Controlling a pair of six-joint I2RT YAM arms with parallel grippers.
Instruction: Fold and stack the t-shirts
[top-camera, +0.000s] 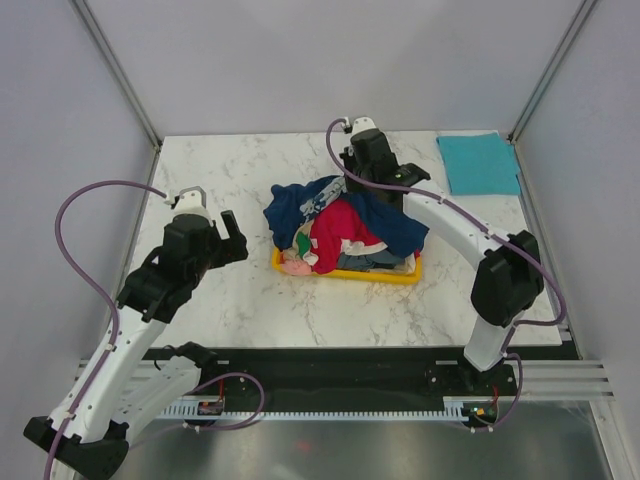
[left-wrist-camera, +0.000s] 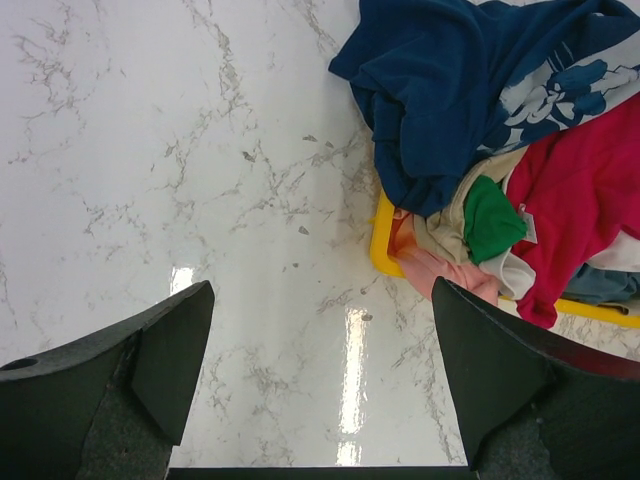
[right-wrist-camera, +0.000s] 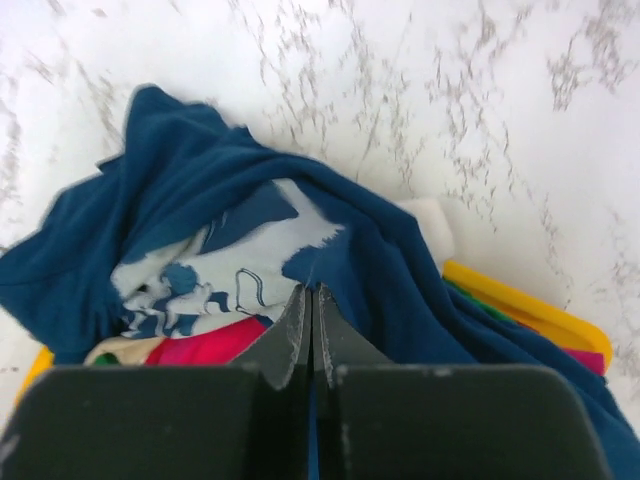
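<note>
A heap of t-shirts lies in and over the yellow tray (top-camera: 400, 277). On top is the navy tee with a pale print (top-camera: 295, 203), also in the left wrist view (left-wrist-camera: 450, 90) and the right wrist view (right-wrist-camera: 230, 250). A crimson-pink tee (top-camera: 343, 232) lies under it, with beige and green cloth (left-wrist-camera: 490, 215) at the tray's left end. A folded teal tee (top-camera: 479, 163) lies flat at the back right. My right gripper (right-wrist-camera: 311, 292) is shut on a fold of the navy tee at the back of the heap. My left gripper (left-wrist-camera: 320, 340) is open and empty over bare table left of the tray.
The marble table (top-camera: 230, 290) ends in a black rail at the front. Grey walls and frame posts stand on three sides. The right arm (top-camera: 450, 225) reaches over the tray's right side.
</note>
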